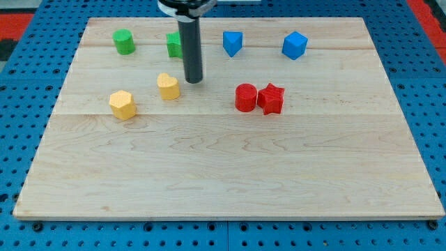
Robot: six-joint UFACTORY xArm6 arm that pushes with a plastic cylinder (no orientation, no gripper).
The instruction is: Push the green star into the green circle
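Note:
The green circle (pixel 125 42) is a short green cylinder near the top left of the wooden board (pixel 223 167). The green star (pixel 173 45) sits to its right, partly hidden behind my rod. My tip (pixel 193 80) rests on the board just below and right of the green star, and right of the yellow heart (pixel 168 86). I cannot tell if the rod touches the star.
A yellow hexagon (pixel 122 104) lies at the left. Two blue blocks (pixel 233 42) (pixel 295 45) sit along the top. A red cylinder (pixel 246 97) and a red star (pixel 271 98) touch each other at the centre right.

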